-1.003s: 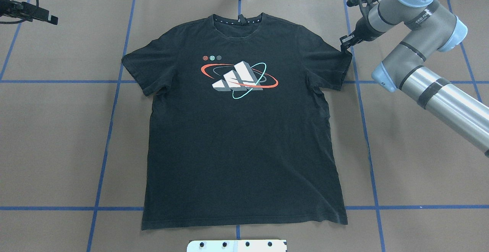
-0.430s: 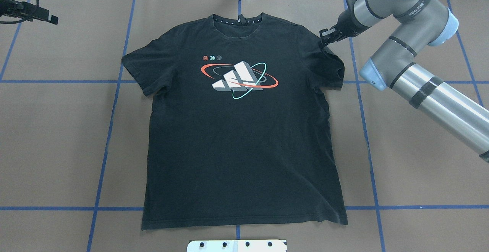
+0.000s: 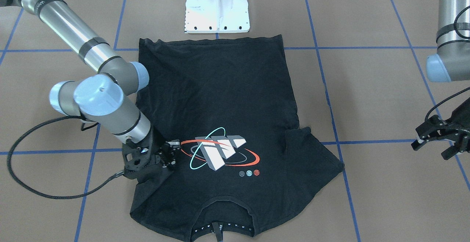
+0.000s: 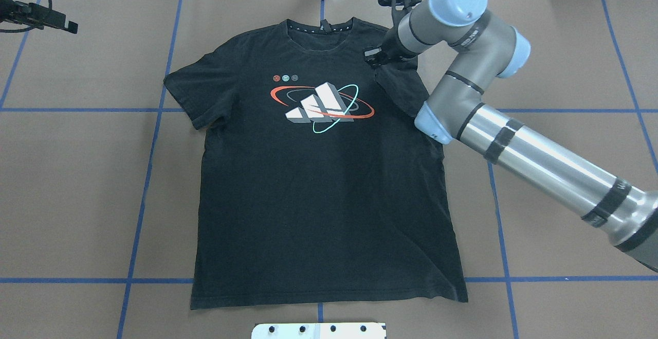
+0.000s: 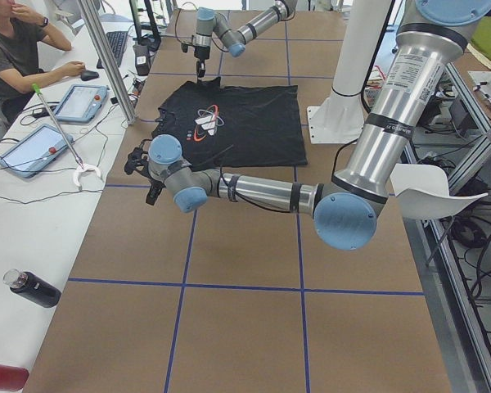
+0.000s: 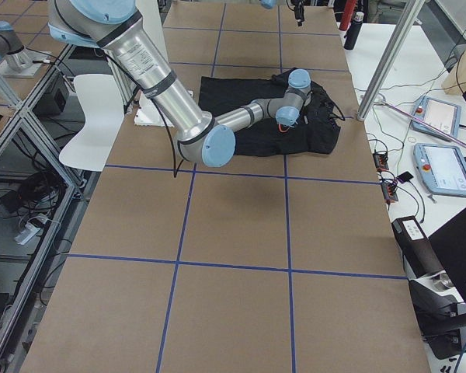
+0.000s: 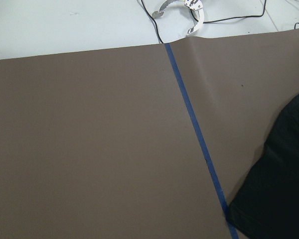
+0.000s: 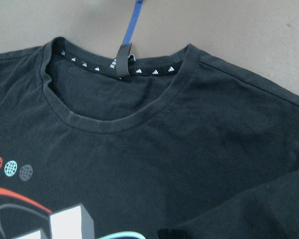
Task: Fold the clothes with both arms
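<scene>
The right hand (image 4: 373, 57) is gripping the right sleeve (image 4: 403, 89) of the black T-shirt (image 4: 318, 200) just beside the chest graphic (image 4: 321, 103), the shirt lying flat on the tabletop (image 4: 77, 174), collar (image 4: 320, 46) farthest from the robot, while the left hand (image 3: 438, 139), seemingly open, is hovering well apart from the other sleeve (image 4: 187, 92)

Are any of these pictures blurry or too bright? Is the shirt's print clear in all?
Overhead view: evenly lit and sharp, the print on the T-shirt crisp. Right wrist view: close and slightly soft, the print cut off at the bottom edge. Left wrist view: only a dark, featureless corner of the shirt. Side views: the print is tiny.
</scene>
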### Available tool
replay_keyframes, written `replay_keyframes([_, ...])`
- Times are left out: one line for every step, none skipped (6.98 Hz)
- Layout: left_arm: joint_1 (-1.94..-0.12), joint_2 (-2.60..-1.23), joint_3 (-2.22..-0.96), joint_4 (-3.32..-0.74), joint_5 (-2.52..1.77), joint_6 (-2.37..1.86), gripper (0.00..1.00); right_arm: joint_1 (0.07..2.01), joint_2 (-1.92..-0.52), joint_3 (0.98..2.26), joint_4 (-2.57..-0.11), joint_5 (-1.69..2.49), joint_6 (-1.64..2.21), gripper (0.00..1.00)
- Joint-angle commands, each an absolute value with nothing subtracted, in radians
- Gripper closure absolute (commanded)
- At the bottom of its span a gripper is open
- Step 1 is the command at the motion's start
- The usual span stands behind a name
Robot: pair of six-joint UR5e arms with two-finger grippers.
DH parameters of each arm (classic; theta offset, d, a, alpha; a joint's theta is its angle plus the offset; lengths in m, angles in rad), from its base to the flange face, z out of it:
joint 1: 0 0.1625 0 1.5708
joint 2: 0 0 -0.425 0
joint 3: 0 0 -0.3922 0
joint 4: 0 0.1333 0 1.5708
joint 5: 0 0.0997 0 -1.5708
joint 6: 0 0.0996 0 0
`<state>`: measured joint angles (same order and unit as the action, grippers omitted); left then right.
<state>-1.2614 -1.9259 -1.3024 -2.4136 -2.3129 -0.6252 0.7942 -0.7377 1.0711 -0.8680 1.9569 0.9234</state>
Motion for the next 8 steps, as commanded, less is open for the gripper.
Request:
replay_keyframes([-1.262,-1.925,-1.299,-2.413,-2.312,-0.624,0.0,0.77,-0.615,0.904,-0.874,1.823,0.939,1.0])
replay_keyframes([-1.262,-1.925,-1.298,-2.413,-2.312,-0.624,0.0,0.77,-0.617,0.902,-0.874,1.815,0.94,1.0])
replay_keyframes([-1.261,-1.928,-1.293,-2.414,-2.312,-0.626,0.0,0.77,-0.617,0.899,-0.874,1.809,0.939,1.0])
replay_keyframes([-1.261,-1.93,-1.293,-2.414,-2.312,-0.626,0.0,0.77,-0.617,0.893,-0.874,1.795,0.94,1.0])
replay_keyframes([-1.261,-1.931,-1.292,-2.414,-2.312,-0.624,0.0,0.77,-0.615,0.893,-0.874,1.79,0.94,1.0])
replay_keyframes([-1.261,-1.933,-1.292,-2.414,-2.312,-0.624,0.0,0.77,-0.612,0.893,-0.874,1.79,0.966,0.41])
replay_keyframes([-1.261,-1.934,-1.29,-2.414,-2.31,-0.626,0.0,0.77,-0.612,0.894,-0.873,1.79,0.98,0.01])
replay_keyframes([-1.261,-1.946,-1.286,-2.414,-2.309,-0.626,0.0,0.77,-0.612,0.902,-0.871,1.796,0.989,0.0])
